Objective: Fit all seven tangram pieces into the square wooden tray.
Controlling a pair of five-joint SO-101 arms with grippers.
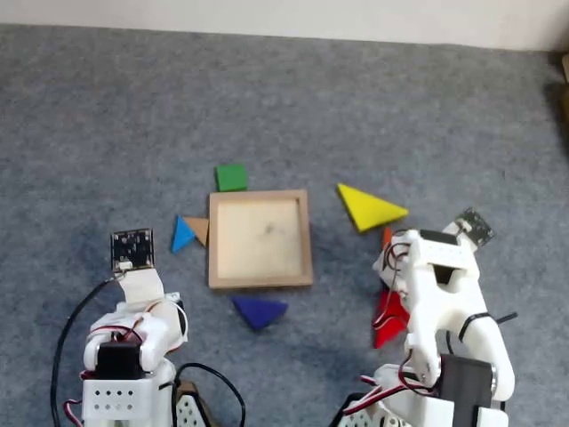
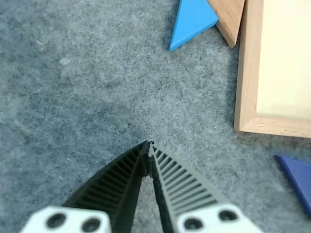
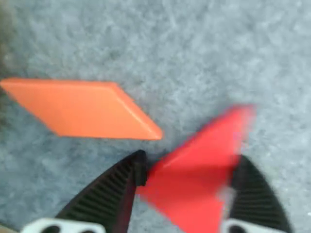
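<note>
The right pincer [image 3: 189, 167] stands spread wide, its two ribbed fingers astride the red triangle [image 3: 209, 145] without gripping it, which fills the gap between them. The triangle's outline is smeared, so its corners are hard to make out; the orange parallelogram [image 3: 80, 109] lies beside it, one corner close to a fingertip but not touching. The left pincer [image 2: 148, 148] is closed tip to tip with nothing between its fingers, over bare grey carpet [image 1: 107, 107] towards the near left.

The square wooden tray [image 1: 304, 238] lies mid-carpet, all seven pieces outside it. The green square [image 1: 231, 176] sits right at its far side; the light blue triangle [image 1: 181, 234] and tan triangle [image 1: 198, 229] lie together at its left side. The dark blue triangle [image 1: 259, 310] lies just off its near side; the yellow triangle [image 1: 369, 207] lies off its far right corner.

From above, the right arm [image 1: 440, 294] hides much of the red triangle and all but a sliver of the parallelogram. In the left wrist view the tray, the tan triangle and the dark blue triangle are cut off at the frame.
</note>
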